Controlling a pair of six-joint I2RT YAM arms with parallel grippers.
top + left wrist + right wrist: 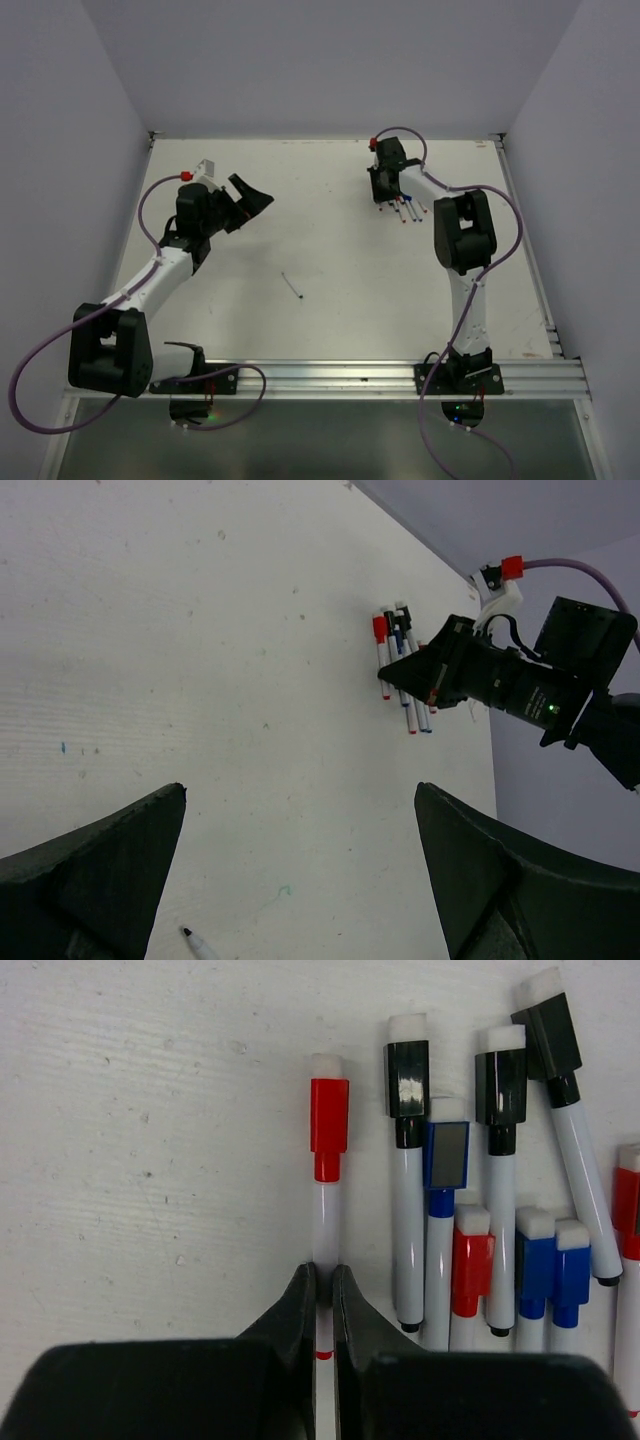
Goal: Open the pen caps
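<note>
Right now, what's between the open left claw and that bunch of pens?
Only bare table between left gripper and pens, shown by the left wrist view.

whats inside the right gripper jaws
The right gripper is shut on the white barrel of the red-capped pen. Its red cap sticks out ahead; the rest mostly hides under the gripper.

Overhead view far; right wrist close; all share pens (408, 1230).

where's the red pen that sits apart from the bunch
The red pen lies left of the other pens in the right wrist view, its barrel pinched by the right gripper, toward the table's far right.
</note>
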